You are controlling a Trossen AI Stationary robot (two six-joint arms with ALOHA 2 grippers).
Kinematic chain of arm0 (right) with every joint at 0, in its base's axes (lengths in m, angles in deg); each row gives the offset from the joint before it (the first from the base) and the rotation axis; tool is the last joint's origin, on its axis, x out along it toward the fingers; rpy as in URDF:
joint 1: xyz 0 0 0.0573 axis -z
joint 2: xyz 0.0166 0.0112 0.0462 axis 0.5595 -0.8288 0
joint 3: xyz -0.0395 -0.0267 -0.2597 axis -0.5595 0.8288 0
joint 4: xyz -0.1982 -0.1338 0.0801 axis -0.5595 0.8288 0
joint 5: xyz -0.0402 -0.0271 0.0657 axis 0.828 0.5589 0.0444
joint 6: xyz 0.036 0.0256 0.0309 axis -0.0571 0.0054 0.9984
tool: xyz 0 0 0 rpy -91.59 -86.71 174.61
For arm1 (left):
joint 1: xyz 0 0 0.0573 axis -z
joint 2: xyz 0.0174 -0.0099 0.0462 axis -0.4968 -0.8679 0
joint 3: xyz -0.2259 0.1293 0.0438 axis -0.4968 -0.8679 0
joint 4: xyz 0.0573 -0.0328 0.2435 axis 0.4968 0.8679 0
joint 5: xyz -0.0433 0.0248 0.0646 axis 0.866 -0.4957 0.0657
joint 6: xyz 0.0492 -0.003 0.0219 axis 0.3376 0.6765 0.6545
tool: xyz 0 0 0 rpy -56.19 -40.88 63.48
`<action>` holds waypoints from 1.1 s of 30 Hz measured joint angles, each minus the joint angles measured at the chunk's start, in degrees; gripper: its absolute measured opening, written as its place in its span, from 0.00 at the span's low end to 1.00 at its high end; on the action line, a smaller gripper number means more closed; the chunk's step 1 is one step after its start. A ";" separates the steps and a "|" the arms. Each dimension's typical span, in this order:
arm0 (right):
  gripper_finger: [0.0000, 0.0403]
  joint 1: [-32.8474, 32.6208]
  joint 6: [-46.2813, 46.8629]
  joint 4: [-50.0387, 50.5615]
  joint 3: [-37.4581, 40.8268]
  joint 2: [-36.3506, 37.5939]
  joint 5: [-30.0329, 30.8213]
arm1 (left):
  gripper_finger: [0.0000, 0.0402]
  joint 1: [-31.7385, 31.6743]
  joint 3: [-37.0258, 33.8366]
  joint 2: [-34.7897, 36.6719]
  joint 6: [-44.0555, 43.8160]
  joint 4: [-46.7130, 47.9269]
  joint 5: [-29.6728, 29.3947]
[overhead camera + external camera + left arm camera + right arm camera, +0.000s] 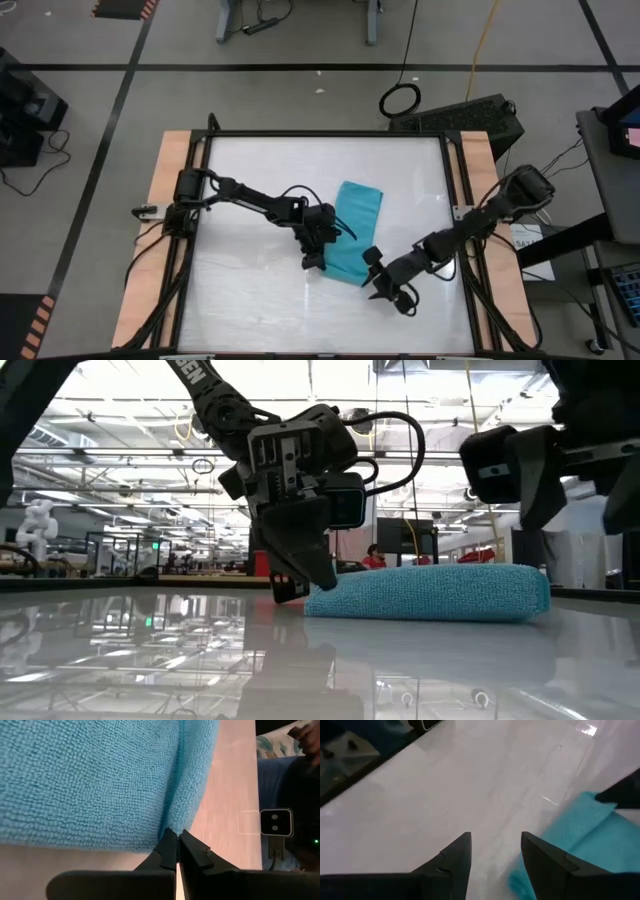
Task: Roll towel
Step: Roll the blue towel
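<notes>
Currently, the left gripper (313,262) sits at the lower-left corner of the towel (352,232), slightly left of centre in the high view. Its fingers (167,851) are pressed together, and the left wrist view shows them pinching the very edge of the cloth where a fold line meets the hem. In the low view this gripper is down at table level, touching the towel's near end.

Note that the right gripper (385,290) hovers just beside the towel's lower-right corner, lower centre in the high view. Its fingers (456,856) are spread, with bare table between them, and hold nothing.

Observe that the towel lies folded into a narrow strip on the white table (250,310), running diagonally from centre toward upper right. In the low view it forms a low, puffy pad (430,592).

Treat the towel as light, soft and limp, judging by its looped terry surface. It will likely sag and drag rather than keep shape. Take hold at both corners of the near short edge, so the roll starts evenly.
</notes>
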 joint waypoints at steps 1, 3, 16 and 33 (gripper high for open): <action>0.40 0.03 -0.65 -0.06 -0.64 -0.87 0.49 | 0.01 0.00 0.00 0.00 -0.19 0.06 -0.03; 0.40 0.14 -1.34 -0.18 -1.62 -2.54 1.72 | 0.01 0.00 0.00 0.00 -0.99 0.19 -0.28; 0.40 1.68 4.43 0.40 -2.17 -7.32 5.07 | 0.05 0.00 -0.04 0.04 -1.11 0.99 -1.63; 0.40 1.64 12.86 2.42 -2.24 -8.87 5.76 | 0.28 -0.88 -0.34 4.64 5.09 2.03 -4.35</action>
